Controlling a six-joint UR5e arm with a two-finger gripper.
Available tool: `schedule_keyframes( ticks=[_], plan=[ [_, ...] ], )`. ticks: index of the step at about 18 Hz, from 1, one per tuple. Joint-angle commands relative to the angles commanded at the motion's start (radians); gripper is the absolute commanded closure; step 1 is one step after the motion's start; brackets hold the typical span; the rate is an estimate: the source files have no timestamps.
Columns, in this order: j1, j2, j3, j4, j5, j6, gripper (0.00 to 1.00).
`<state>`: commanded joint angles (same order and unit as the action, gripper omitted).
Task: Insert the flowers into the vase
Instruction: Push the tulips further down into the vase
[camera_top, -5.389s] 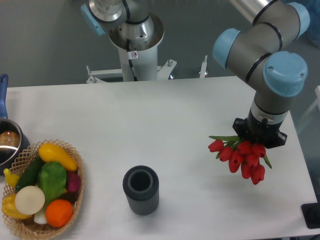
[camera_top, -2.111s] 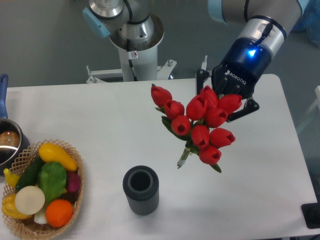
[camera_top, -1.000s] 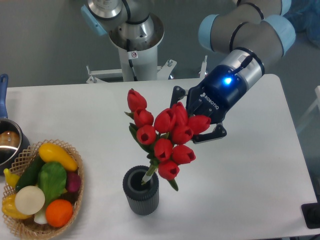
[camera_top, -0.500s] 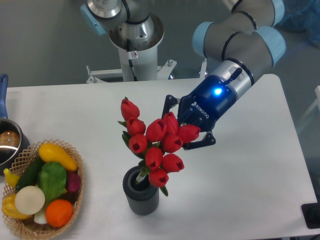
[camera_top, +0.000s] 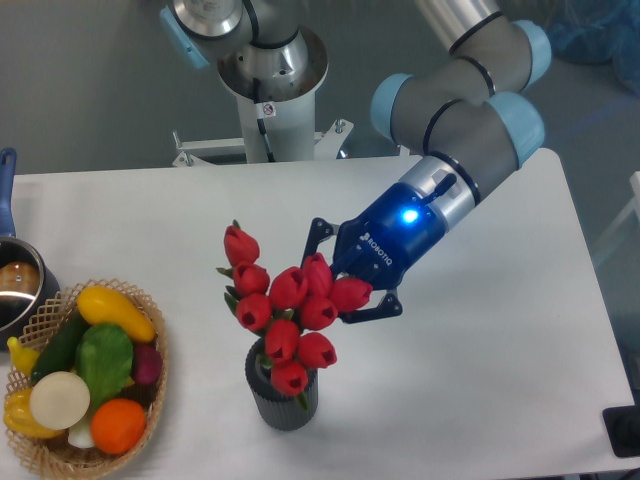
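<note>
Since half a second ago the flowers (camera_top: 283, 315) have sunk lower, their stems now inside the vase (camera_top: 283, 400) on the bench (camera_top: 480, 380); the gripper (camera_top: 335, 285) stays clamped on the bunch behind the buds; light, floppy, best held by the stems.

— What blocks the way down to the vase (camera_top: 283, 403)?
— The flowers (camera_top: 283, 312) spread wider than its mouth and hide it from above; the gripper (camera_top: 345, 282) sits close on their right side.
— And to the left?
— The basket (camera_top: 50, 452) of vegetables stands at the table's (camera_top: 480, 400) left edge, with a pot (camera_top: 14, 285) just behind it (only partly in view). Bare tabletop lies between the basket and the vase.
— Right side?
— Open white surface out to the table edge.
</note>
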<state>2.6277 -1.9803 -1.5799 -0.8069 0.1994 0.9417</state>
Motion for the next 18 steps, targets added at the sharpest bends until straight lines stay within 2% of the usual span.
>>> schedule_keyframes(
  ticks=[5,10,13,18],
  plan=[
    [0.0,0.0,-0.06,0.0,0.0,0.085,0.89],
    [0.0,-0.023,-0.063,0.002,0.008,0.1,0.88],
    [-0.002,-0.029,-0.069,0.002,0.08,0.114,0.88],
    [-0.002,-0.038,-0.092,0.002,0.083,0.157,0.85]
  ],
)
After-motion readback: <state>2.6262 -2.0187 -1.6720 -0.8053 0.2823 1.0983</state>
